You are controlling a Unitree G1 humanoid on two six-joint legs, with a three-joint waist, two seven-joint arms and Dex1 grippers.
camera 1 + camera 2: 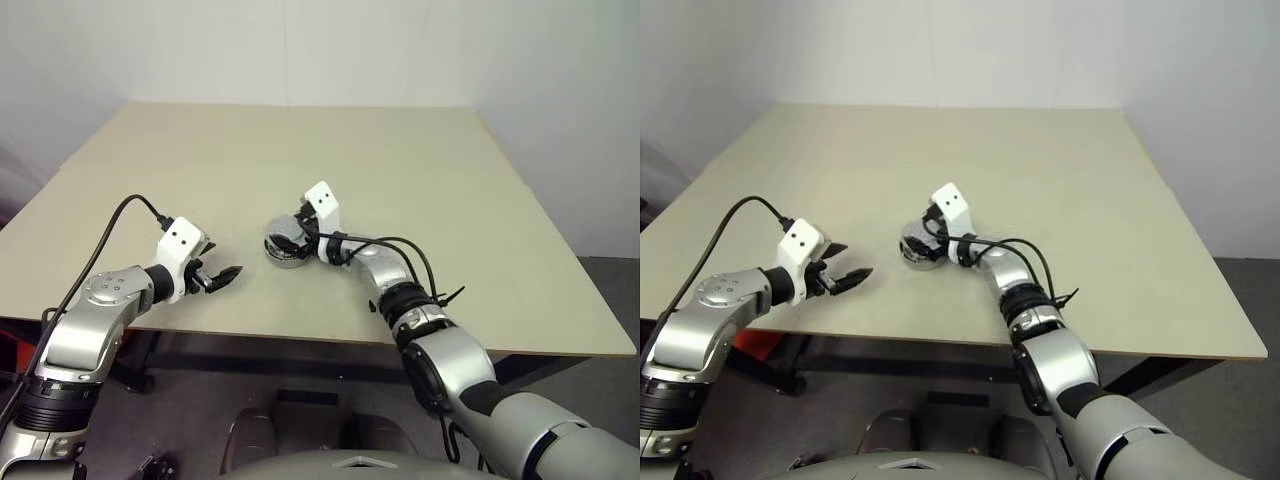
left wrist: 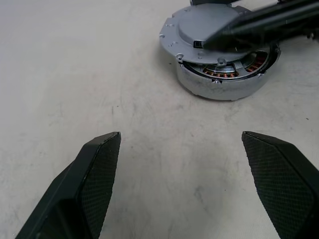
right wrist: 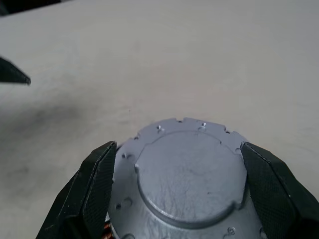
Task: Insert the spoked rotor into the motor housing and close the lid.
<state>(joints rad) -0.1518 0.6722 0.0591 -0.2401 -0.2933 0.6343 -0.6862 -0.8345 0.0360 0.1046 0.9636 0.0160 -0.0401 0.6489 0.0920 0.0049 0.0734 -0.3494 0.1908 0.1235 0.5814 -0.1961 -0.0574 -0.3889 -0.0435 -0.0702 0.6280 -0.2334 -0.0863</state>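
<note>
Resting askew on the motor housing (image 2: 227,79), the lid (image 3: 184,174) sits between the released right hand (image 3: 177,199); left hand (image 2: 199,184) also released.

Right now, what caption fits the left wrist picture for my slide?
Grey lid sits askew on the motor housing, copper windings peeking out, beyond the left gripper's open jaws.

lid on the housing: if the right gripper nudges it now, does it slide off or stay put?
The lid likely slides: it lies askew on the motor housing, copper windings exposed on one side, so probably not seated. It looks like stiff, smooth metal, so little friction. Flat and low, it should shift, not tip. The right gripper straddles it, jaws open.
</note>
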